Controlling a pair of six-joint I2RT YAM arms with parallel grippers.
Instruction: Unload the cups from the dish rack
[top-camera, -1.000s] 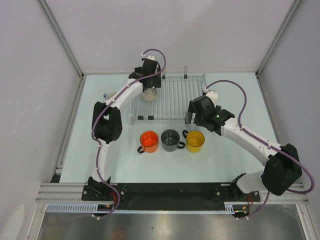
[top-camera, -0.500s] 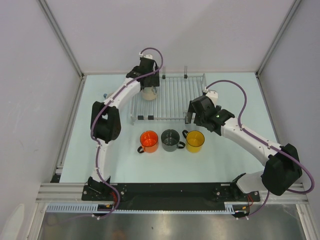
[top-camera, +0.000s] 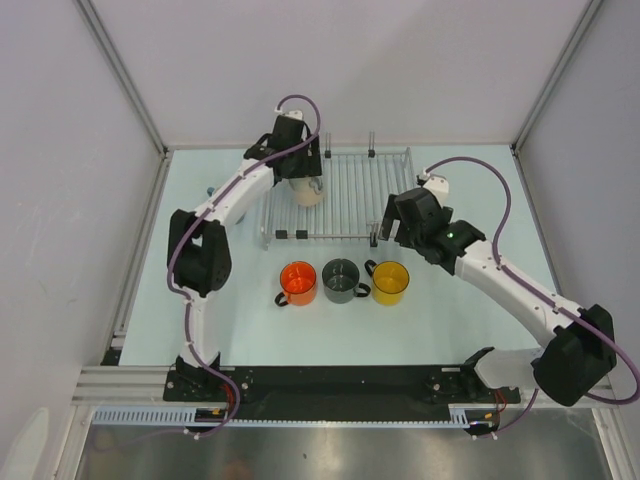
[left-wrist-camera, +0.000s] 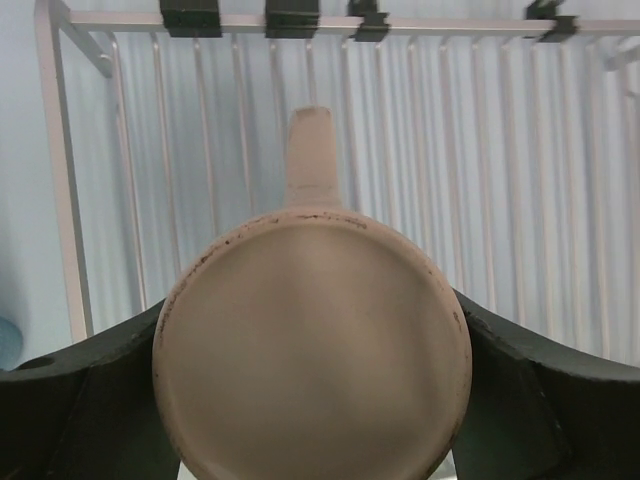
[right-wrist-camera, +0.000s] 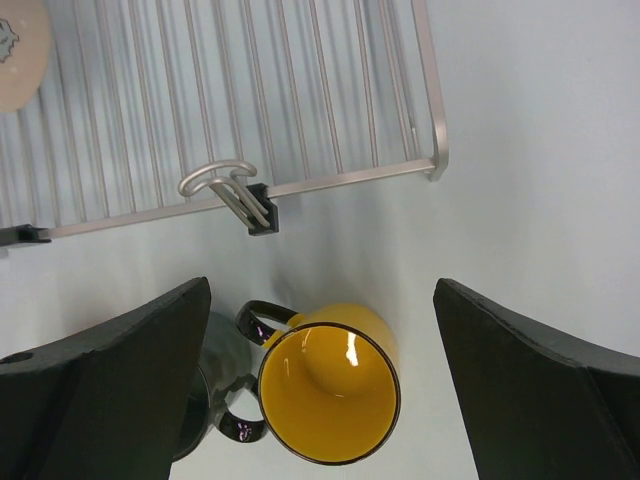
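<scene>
The cream-beige cup (top-camera: 308, 191) is upside down over the left part of the dish rack (top-camera: 360, 190). My left gripper (top-camera: 305, 183) is shut on it. In the left wrist view its flat base (left-wrist-camera: 310, 350) fills the space between both fingers (left-wrist-camera: 90, 400), handle pointing away over the rack's bars (left-wrist-camera: 500, 150). My right gripper (top-camera: 385, 233) hangs open above the yellow cup (right-wrist-camera: 330, 390), just in front of the rack's front bar (right-wrist-camera: 330, 178). The orange cup (top-camera: 298, 283), dark grey cup (top-camera: 340, 280) and yellow cup (top-camera: 390, 283) stand upright in a row on the table.
A small light blue object (top-camera: 212, 190) shows left of the rack, mostly hidden behind my left arm. A looped prong (right-wrist-camera: 225, 180) rises at the rack's front edge. White walls enclose the table on three sides.
My left gripper has tightened on the cream-beige cup and carried it slightly to the right. My right arm has shifted a little right and back; its jaws stay wide.
</scene>
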